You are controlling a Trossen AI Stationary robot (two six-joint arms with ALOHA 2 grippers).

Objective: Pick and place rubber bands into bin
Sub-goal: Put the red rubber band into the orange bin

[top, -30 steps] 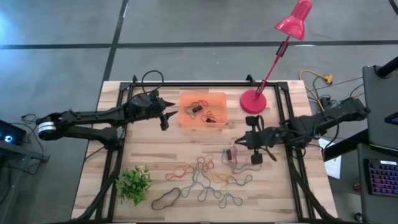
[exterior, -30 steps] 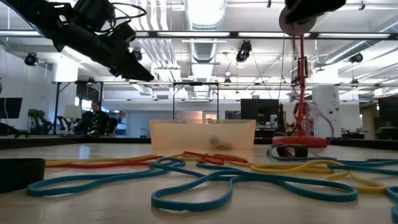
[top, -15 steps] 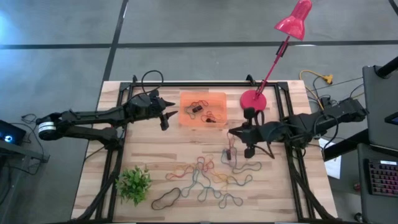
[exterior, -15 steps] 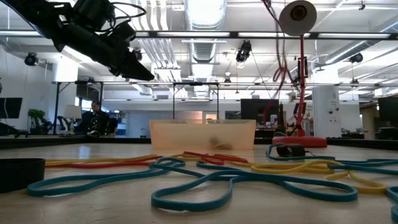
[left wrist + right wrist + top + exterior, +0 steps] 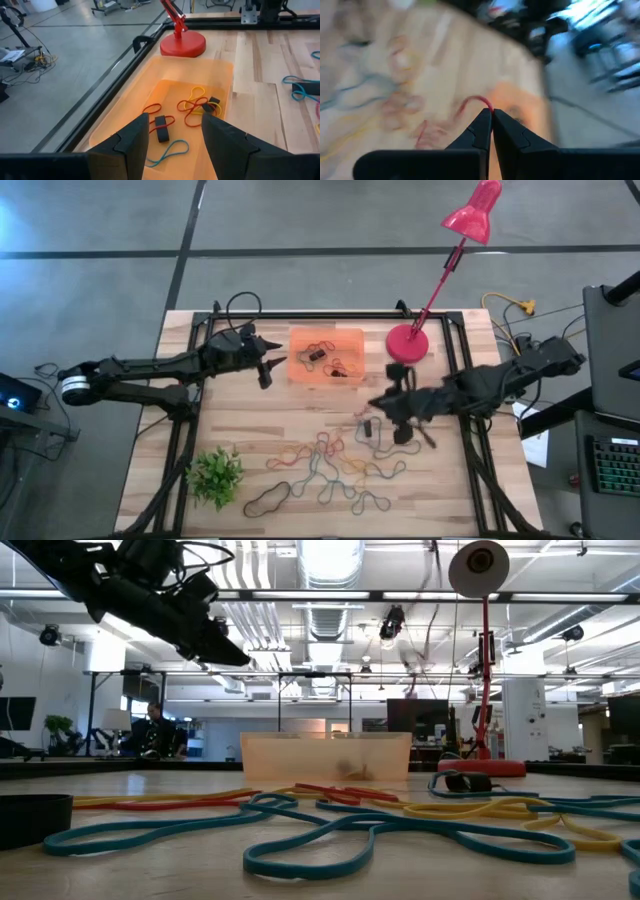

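Progress looks partial from where I stand: the shallow translucent orange plastic bin point(image 5: 326, 355) at the far middle of the pale wooden surface point(image 5: 250, 430) already holds a handful of thin elastic loops, red, yellow, blue and black ones point(image 5: 172, 117) lying on its floor, while a much larger tangle of coloured rubber bands point(image 5: 335, 465) is spread across the near half of the surface, with one black loop point(image 5: 268, 500) lying a little apart beside the small green leafy plant point(image 5: 216, 476). The right claw point(image 5: 372, 420) hangs between that tangle and the bin, its fingers pinched tight on a thin red rubber band point(image 5: 470, 104) that trails from the tips, so one more loop seems to be on its way over. The left claw point(image 5: 268, 366) hovers just beside the bin's left edge with its fingers parted and nothing between them. By my reckoning most of the job is left: the carried red band is not yet in the bin, and the bulk of the pile awaits picking.
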